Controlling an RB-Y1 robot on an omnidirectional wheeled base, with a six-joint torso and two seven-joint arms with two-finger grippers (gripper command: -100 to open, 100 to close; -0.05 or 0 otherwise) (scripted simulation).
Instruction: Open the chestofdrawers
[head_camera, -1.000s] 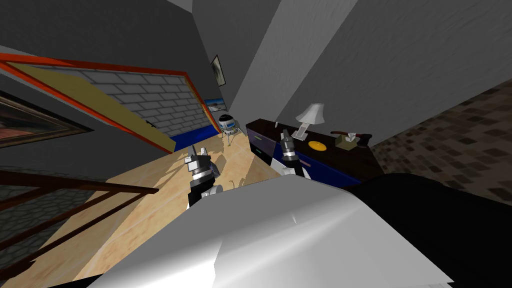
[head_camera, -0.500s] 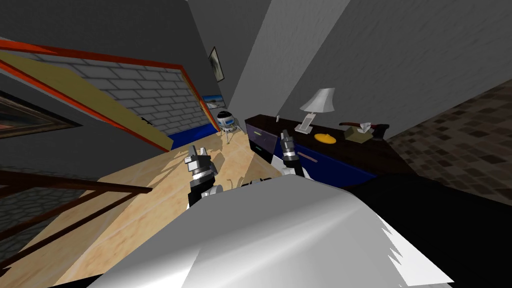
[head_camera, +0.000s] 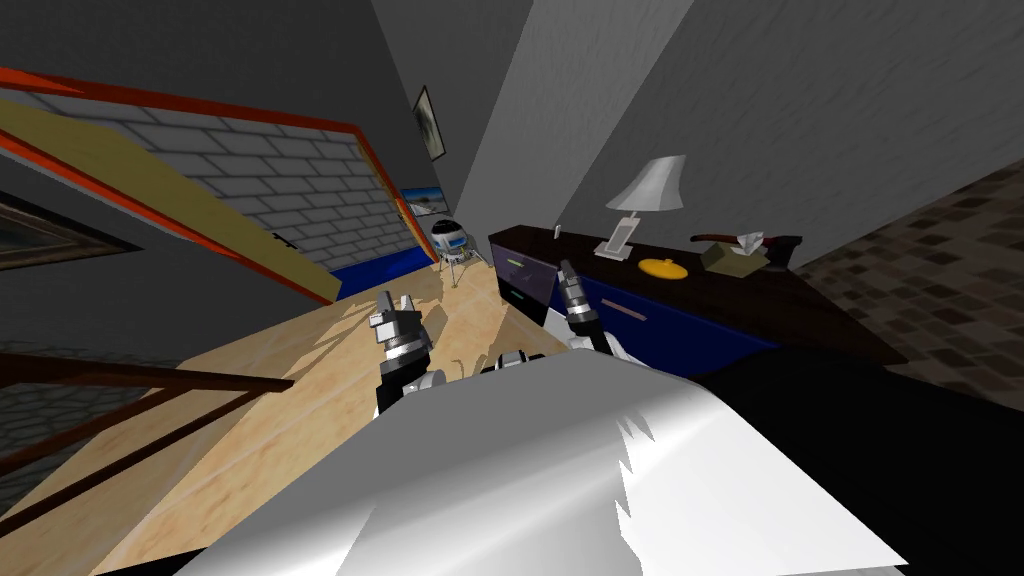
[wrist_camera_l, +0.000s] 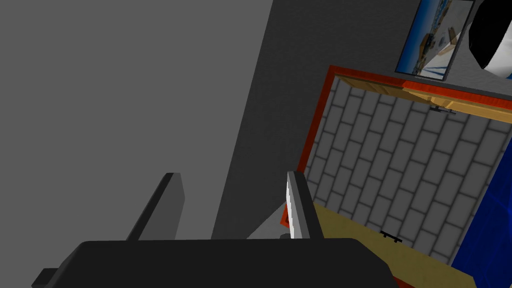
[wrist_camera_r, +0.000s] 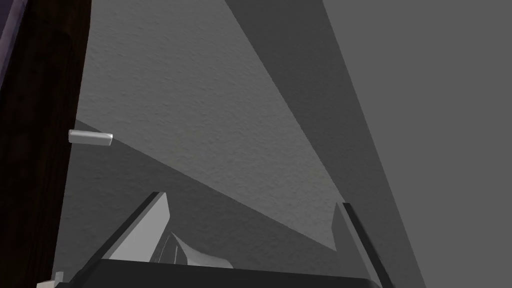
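The chest of drawers (head_camera: 700, 300) is long and low with a dark top, standing along the grey wall to my right. Its far end has a purple drawer front (head_camera: 527, 268) with a pale handle, and a blue front (head_camera: 660, 330) with a pinkish handle (head_camera: 622, 311) follows. My right gripper (head_camera: 567, 270) is raised in front of the purple end, open and holding nothing (wrist_camera_r: 250, 220); the chest's dark edge (wrist_camera_r: 35, 150) runs beside it. Over the wooden floor, my left gripper (head_camera: 396, 300) is open too (wrist_camera_l: 232, 200).
On the chest stand a white lamp (head_camera: 645, 195), a yellow disc (head_camera: 664, 268), a tissue box (head_camera: 735, 256) and a small pale stick (head_camera: 557, 231). A round white and blue thing on legs (head_camera: 452, 243) stands past the chest. A red-framed open door (head_camera: 200, 200) and a dark railing (head_camera: 150, 378) are on the left.
My view has swung, so the chest of drawers now stretches further right and looks nearer. Both grippers keep their pose and stay open.
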